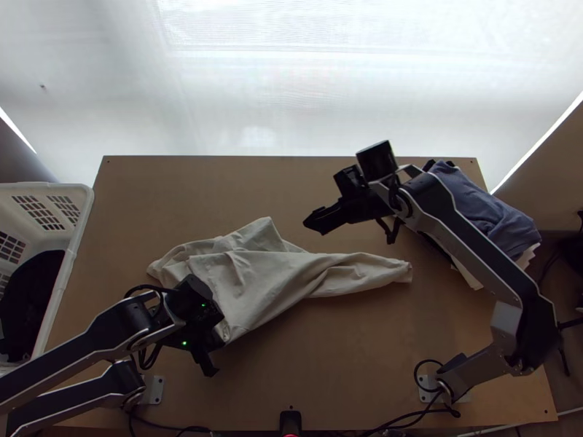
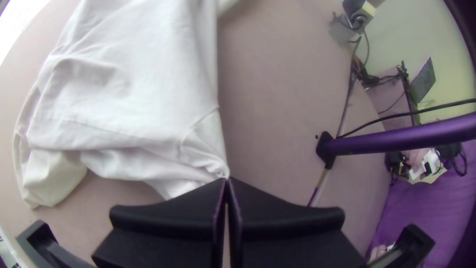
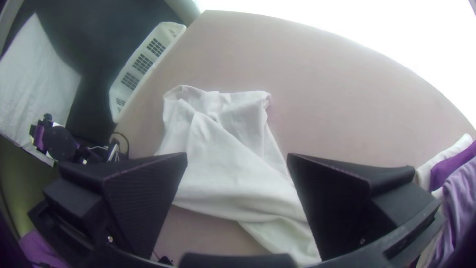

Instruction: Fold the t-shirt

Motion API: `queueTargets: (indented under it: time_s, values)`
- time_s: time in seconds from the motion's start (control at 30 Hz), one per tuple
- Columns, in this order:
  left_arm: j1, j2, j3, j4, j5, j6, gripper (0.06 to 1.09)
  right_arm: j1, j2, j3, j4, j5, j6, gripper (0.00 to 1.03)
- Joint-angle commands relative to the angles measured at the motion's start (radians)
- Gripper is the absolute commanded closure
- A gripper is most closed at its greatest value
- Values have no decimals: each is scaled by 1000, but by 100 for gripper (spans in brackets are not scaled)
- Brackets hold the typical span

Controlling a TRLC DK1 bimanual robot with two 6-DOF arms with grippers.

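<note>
While a white basket [image 1: 87, 207] is standing just beside the left edge of the tabletop [image 1: 182, 189], something dark [image 1: 33, 291] is lying inside it. Next along, the left arm [image 1: 102, 335] is reaching in from the near left, and its left tool [image 1: 218, 338] is sitting low at the near corner of the t-shirt. Clenched, with both fingertips meeting, this tool is pinching that corner, and small creases are gathering at the grip. The pale t-shirt [image 1: 251, 280] is spreading over the left and middle of the tabletop, loosely folded over itself, with rumpled layers at its left end and a narrower, wrinkled length tapering toward the right. By the near edge, a small black device [image 1: 290, 422] is standing around the middle. Farther right, the right tool [image 1: 353, 221] is hovering above the tabletop, beyond the t-shirt; it is released, its fingers standing wide apart and holding nothing. The right arm [image 1: 474, 244] is stretching up from the near right, passing over part of a stack of folded clothes [image 1: 484, 207], where blue-grey cloth is lying on top and paler cloth is poking out below.
</note>
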Motion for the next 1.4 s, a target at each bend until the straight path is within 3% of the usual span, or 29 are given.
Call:
queueTargets:
  time_s: [0.0, 0.1, 0.27, 0.5, 0.67, 1.0, 1.2, 1.37]
  values:
    - [-8, -7, -11, -33, 35, 5, 105, 14, 48, 33, -12, -21, -5, 10]
    - [-13, -1, -28, -7, 41, 8, 105, 14, 59, 39, -27, -26, -8, 10]
    - [-14, 37, -40, 16, 40, 20, 105, 32, 97, 44, -74, -63, -15, 20]
    - [-37, 35, -60, 15, 41, 31, 105, 175, 119, 13, -162, -135, -55, 59]
    - [0, 9, -28, 5, 40, 69, 105, 270, 157, -12, -174, -144, -69, 59]
    - [62, -23, -51, -27, 58, 160, 105, 269, 223, 31, -176, -152, -69, 59]
    - [401, 3, 106, 156, 61, 189, 105, 201, 195, 4, -176, -153, -70, 59]
    - [593, 98, 259, 326, 66, 54, 105, 153, 165, -35, -176, -153, -80, 59]
